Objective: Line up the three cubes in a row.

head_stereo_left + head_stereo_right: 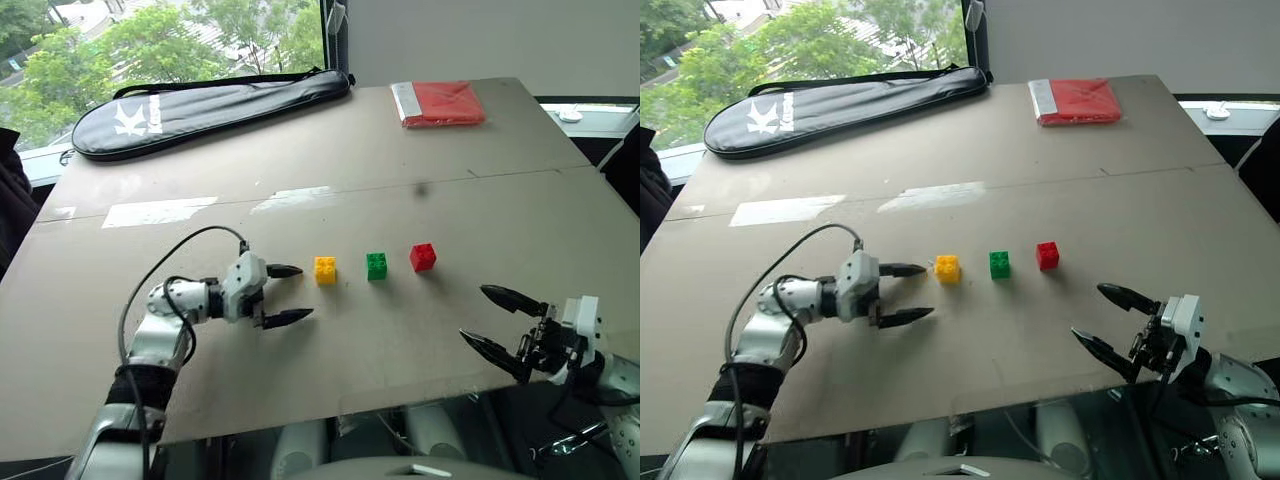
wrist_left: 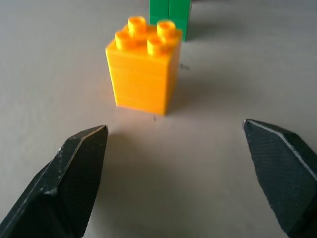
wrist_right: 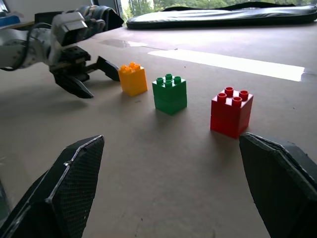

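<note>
Three studded cubes stand in a row on the brown table (image 1: 400,180): a yellow cube (image 1: 325,270) on the left, a green cube (image 1: 376,265) in the middle and a red cube (image 1: 422,257) on the right, with small gaps between them. My left gripper (image 1: 285,295) is open just left of the yellow cube, apart from it, holding nothing. In the left wrist view the yellow cube (image 2: 143,72) stands beyond the black fingertips (image 2: 79,163). My right gripper (image 1: 495,320) is open near the table's front right edge, empty, right of the red cube (image 3: 231,111).
A black racket bag (image 1: 200,105) lies along the table's far left. A flat red packet (image 1: 437,103) lies at the far right. The table's front edge runs just below the right gripper. A window with trees is behind the table.
</note>
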Controlling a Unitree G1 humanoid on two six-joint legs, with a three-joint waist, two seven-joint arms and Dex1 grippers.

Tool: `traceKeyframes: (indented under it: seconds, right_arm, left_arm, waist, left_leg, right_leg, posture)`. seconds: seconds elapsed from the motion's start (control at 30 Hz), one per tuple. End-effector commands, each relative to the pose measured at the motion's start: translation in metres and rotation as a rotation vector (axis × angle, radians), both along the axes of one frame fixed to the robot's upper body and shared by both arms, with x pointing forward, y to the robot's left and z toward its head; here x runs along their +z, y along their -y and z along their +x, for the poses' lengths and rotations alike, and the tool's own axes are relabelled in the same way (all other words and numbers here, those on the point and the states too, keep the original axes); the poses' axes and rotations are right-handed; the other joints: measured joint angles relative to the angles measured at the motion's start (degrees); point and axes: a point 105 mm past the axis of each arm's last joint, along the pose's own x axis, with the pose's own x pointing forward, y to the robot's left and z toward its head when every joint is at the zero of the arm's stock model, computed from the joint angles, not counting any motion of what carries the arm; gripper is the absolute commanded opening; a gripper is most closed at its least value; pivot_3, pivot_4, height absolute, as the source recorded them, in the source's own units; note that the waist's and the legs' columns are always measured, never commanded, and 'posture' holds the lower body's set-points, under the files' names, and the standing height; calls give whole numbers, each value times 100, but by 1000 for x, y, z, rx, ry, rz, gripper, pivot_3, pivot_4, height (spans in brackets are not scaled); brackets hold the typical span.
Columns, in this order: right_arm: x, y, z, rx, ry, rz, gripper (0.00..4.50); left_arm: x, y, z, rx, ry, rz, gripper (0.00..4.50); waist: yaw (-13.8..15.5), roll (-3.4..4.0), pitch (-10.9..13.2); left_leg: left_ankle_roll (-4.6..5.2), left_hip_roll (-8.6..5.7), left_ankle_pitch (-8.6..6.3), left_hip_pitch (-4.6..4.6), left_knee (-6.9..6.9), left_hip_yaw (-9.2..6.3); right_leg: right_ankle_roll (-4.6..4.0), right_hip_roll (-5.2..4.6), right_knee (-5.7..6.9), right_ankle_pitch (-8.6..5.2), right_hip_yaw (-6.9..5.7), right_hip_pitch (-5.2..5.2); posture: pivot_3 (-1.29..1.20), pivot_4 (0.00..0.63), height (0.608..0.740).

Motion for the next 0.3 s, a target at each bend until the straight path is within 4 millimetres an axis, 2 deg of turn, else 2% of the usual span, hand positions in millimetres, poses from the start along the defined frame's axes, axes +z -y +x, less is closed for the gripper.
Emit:
traceKeyframes:
  seconds: [0.03,0.2,0.3]
  right_arm:
    - [4,16,6,-24,41,-44,4500]
    - [-2,25,17,-10,21,-60,4500]
    - [-8,30,22,-4,0,-68,4500]
  left_arm:
    - [-3,4,-21,113,-37,-7,4450]
    - [-5,15,-49,227,-50,-37,4450]
    - [-8,20,-54,296,-53,-51,4450]
  waist:
    - [32,4,2]
    - [127,3,3]
    - [138,3,4]
  left_leg:
    - [0,-1,0,2,0,4]
    - [0,-7,0,12,2,22]
    - [0,-7,0,16,3,26]
  right_leg:
    - [0,-2,-1,0,3,0]
    - [1,-8,-6,-1,13,7]
    - [1,-3,-6,-1,17,8]
  posture:
    - [0,150,701]
    - [0,150,701]
    - [0,150,701]
